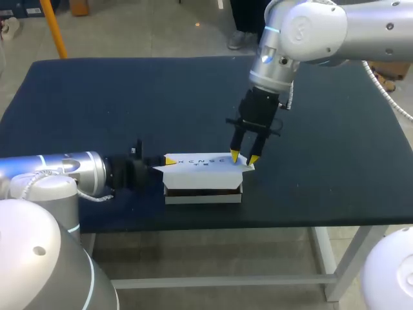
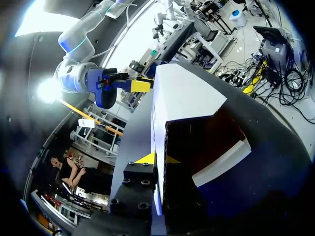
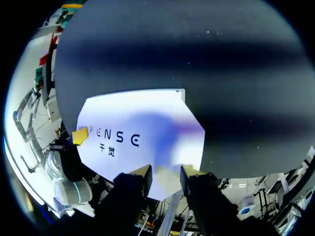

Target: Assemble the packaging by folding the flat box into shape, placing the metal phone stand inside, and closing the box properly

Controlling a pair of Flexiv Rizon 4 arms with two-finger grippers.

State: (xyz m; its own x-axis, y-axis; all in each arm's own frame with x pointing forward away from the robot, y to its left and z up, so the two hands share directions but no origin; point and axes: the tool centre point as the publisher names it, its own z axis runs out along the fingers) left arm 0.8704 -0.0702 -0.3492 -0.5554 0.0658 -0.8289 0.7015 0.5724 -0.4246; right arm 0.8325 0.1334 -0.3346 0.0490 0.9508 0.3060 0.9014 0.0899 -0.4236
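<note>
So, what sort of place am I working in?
Probably a robotics lab bench: a dark blue cloth-covered table, the grey left arm and grey right arm over it, a white cardboard box between them.

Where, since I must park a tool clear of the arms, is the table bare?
Bare: the table's back left, behind the box, and the front right corner. Crowded: front middle, with the left gripper at the box's left end, the right gripper on its right end, and the left arm across the front left.
</note>
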